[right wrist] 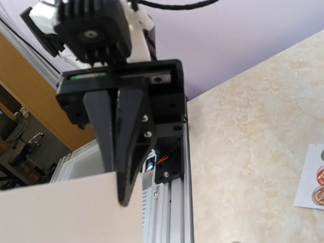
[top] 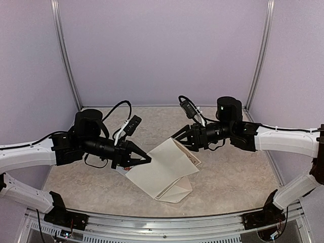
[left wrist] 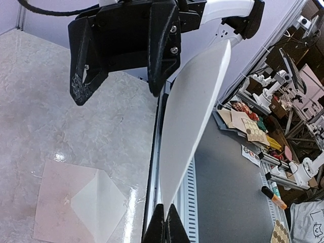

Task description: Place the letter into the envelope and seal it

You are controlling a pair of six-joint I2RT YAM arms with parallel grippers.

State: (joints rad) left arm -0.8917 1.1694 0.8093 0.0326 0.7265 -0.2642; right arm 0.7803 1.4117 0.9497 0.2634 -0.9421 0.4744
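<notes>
The letter (top: pixel 162 167) hangs tilted above the table, its plain white side up. My left gripper (top: pixel 148 160) is shut on its left edge; in the left wrist view the jaws (left wrist: pixel 166 225) pinch the sheet (left wrist: pixel 192 126), which rises edge-on. My right gripper (top: pixel 178 142) sits at the sheet's far corner with its fingers apart. In the right wrist view one finger (right wrist: pixel 127 152) lies in front of the letter (right wrist: pixel 61 212) and the other goes behind it. The pale envelope (top: pixel 178 193) lies flat on the table under the letter, its triangular flap (left wrist: pixel 96 202) showing.
A white strip of round stickers (right wrist: pixel 311 177) lies on the marbled table under the left gripper. The metal frame rail (right wrist: pixel 169 212) runs along the table's edge. Purple walls close the back and sides.
</notes>
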